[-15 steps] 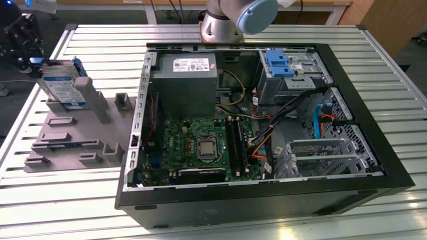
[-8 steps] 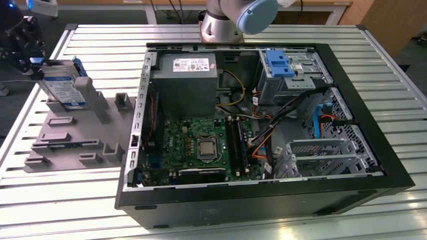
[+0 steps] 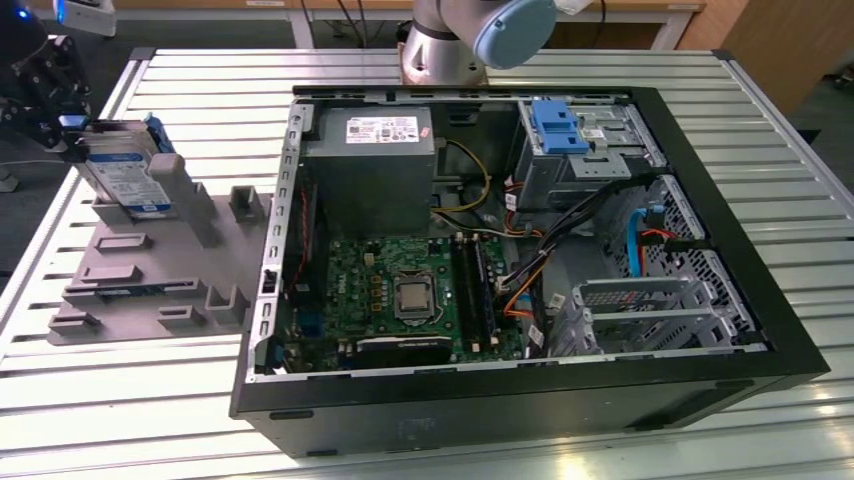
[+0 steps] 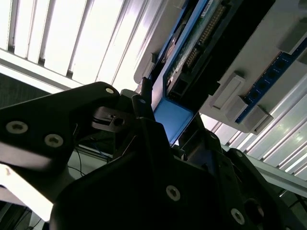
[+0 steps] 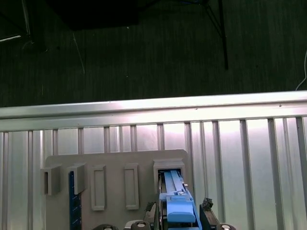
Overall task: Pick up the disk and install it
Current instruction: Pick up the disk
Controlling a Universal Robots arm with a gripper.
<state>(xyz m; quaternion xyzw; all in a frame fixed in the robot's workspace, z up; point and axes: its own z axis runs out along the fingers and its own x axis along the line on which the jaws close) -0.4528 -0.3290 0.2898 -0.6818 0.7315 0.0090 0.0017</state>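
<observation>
Item under inspection: the disk (image 3: 127,178) stands on edge in a slot at the far end of the grey fixture block (image 3: 147,275), toward the exterior view's left, well apart from the open computer case (image 3: 534,412). The disk is not installed. The hand (image 5: 178,214) is positioned at the top of the disk; in the first wrist view the disk's blue frame lies between the two sides of the hand, directly over the slot. Whether the hand is clamped on the frame or merely set around it cannot be told. In the second wrist view the disk's green circuit board faces the camera, with the blue frame just beyond the hand's black body. The fixture block rests on a slatted metal surface (image 3: 120,405), just beside the case. Inside the case: a green main board (image 3: 400,290) low down, a grey power unit (image 3: 371,160) above it, and a blue bracket (image 3: 554,125) on the drive cage at the far corner. The arm's base (image 3: 467,40) stands behind the case.
</observation>
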